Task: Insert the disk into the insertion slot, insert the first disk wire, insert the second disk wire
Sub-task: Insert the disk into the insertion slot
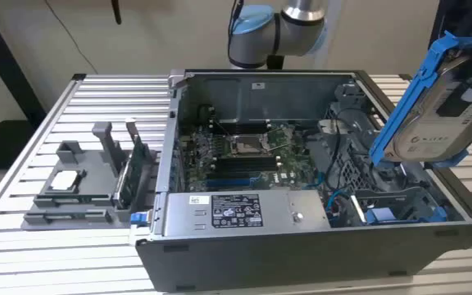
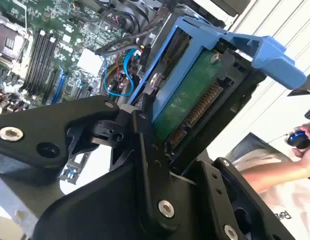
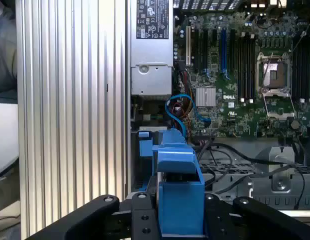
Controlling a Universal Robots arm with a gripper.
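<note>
Here's the gripper (image 3: 179,212), its black fingers (image 2: 145,145) clamped tight on either side of the disk (image 1: 432,123), pressing on the blue carrier frame. In the exterior view the disk hangs tilted above the computer case (image 1: 302,258), over its edge on the exterior view's right, clear of the perforated drive cage (image 1: 346,163) inside. In the second wrist view the disk's green circuit side faces the camera. Deeper in the case lies the motherboard (image 3: 235,70), with the power-supply box (image 1: 236,212) along the case's near wall. Blue cables (image 3: 180,107) loop beside the motherboard.
</note>
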